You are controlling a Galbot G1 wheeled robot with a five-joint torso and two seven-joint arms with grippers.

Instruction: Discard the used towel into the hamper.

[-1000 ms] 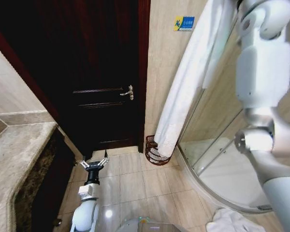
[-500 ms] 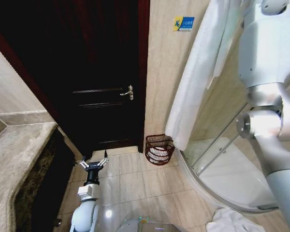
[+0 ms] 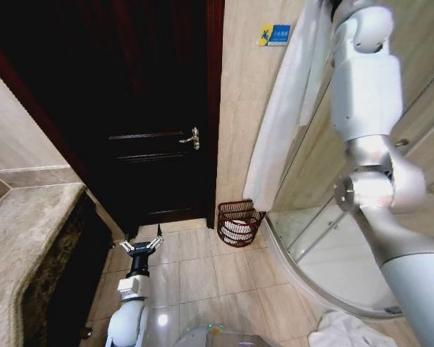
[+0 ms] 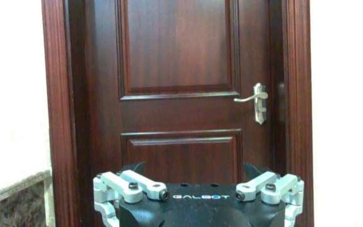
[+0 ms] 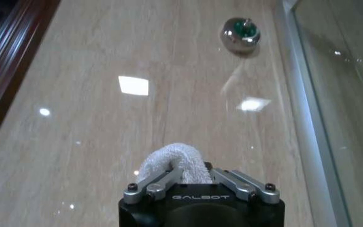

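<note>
While right pincer (image 5: 180, 176) grips towel (image 3: 278, 123) | logo: GALBOT

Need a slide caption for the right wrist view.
Right end effector shut on a white towel, raised close to the tiled wall.

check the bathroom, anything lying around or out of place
Yes: a white towel lies crumpled on the floor beside the shower, at the robot's right. The hamper stands upright by the door. The right gripper holds another towel up high; the left gripper hangs low, open.
</note>
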